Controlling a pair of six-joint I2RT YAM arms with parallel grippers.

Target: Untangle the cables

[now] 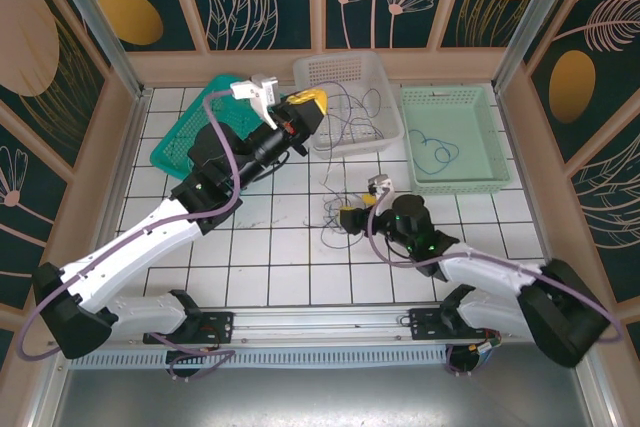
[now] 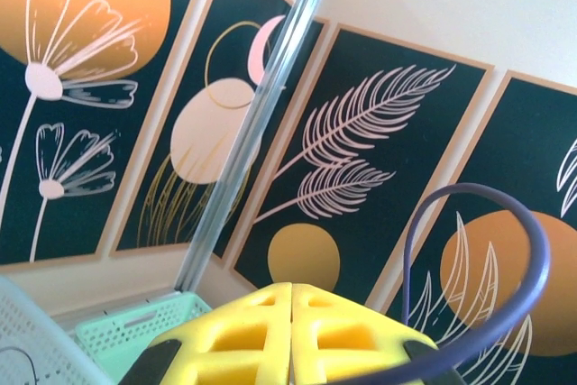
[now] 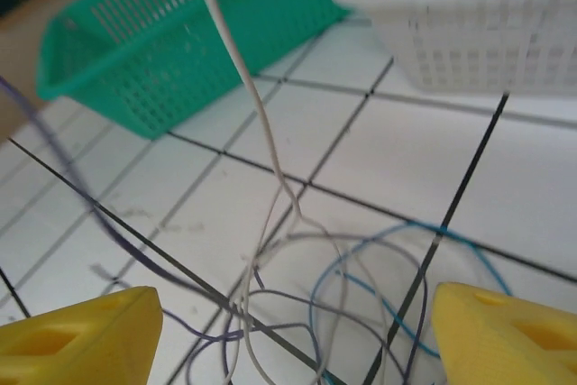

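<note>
A tangle of thin cables (image 3: 361, 295), dark grey, pale grey and blue, lies on the tiled table between the wide-apart yellow fingers (image 3: 81, 340) of my open right gripper (image 3: 293, 335). One pale grey cable (image 3: 261, 123) rises taut out of the tangle. From above, the tangle (image 1: 333, 215) sits just left of the right gripper (image 1: 350, 219), and strands run up from it to my raised left gripper (image 1: 312, 101). That gripper (image 2: 290, 331) is shut, its fingers pressed together. The strand itself is hidden between them.
A white basket (image 1: 385, 72) at the back holds more loose cables (image 1: 360, 112). The pale green basket (image 1: 495, 137) to its right holds a blue cable loop (image 1: 436, 152). A dark green basket (image 1: 175, 147) stands at the left. Walls enclose the table.
</note>
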